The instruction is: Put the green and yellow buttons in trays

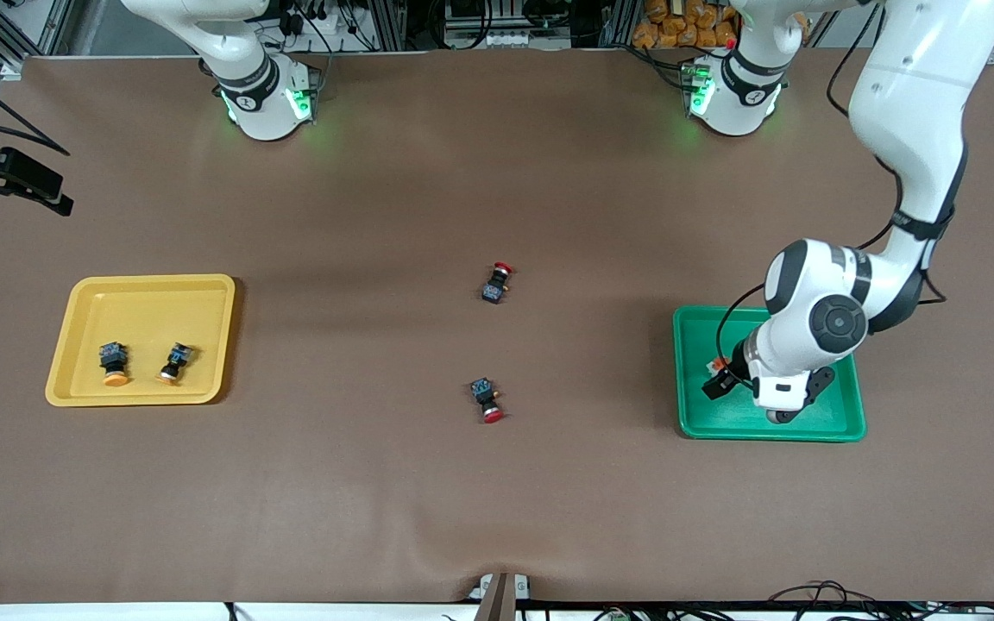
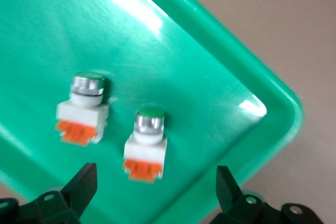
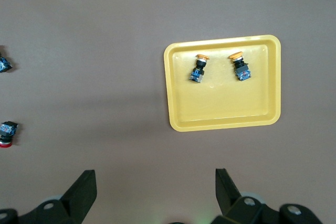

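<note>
Two white buttons (image 2: 114, 131): lying in the green tray (image 2: 220, 77), caps toward one corner
Left gripper (image 2: 155, 192): over them, jaws open
Right gripper (image 3: 155, 192): jaws open, high over the table (image 3: 105, 35)

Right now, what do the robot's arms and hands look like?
Both arms are glossy white with rounded shells and black joint bands; green lights glow at their bases. The left arm has a black cable along it and a dark round cap at its wrist. The left hand and right hand each have two black wedge-shaped fingers.

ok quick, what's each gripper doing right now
Left gripper: open, holding nothing, over the green tray above two white-bodied buttons.
Right gripper: open, empty, up over the table.
</note>
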### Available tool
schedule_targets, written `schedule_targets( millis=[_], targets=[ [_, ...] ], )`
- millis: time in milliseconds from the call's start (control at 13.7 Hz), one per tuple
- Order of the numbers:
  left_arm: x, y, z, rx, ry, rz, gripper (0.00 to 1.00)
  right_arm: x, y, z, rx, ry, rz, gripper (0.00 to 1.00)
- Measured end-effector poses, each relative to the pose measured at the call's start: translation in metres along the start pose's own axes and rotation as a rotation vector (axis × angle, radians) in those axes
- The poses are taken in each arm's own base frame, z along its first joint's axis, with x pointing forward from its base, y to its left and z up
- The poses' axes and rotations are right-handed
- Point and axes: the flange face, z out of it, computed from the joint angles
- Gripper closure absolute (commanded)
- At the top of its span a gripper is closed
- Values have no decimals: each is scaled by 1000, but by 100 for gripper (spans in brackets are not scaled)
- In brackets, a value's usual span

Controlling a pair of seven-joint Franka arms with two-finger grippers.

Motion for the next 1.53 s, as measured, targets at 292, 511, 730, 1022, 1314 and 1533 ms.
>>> schedule_targets(
  millis=[292,511,730,1022,1314,1533],
  targets=[
    [-33,11,-99,20,25,47,0,0,0,0,0,0,0,0],
    [-55,22,-170,40,0,78,0,0,0,0,0,0,0,0],
    [-68,30,-231,24,11,153,0,0,0,0,0,0,0,0],
    [-77,16,-287,8,58,207,0,0,0,0,0,0,0,0],
    [-72,-15,-328,17,90,229,0,0,0,0,0,0,-1,0],
    [-51,-45,-350,33,89,332,0,0,-1,0,0,-1,-2,0]
  ],
)
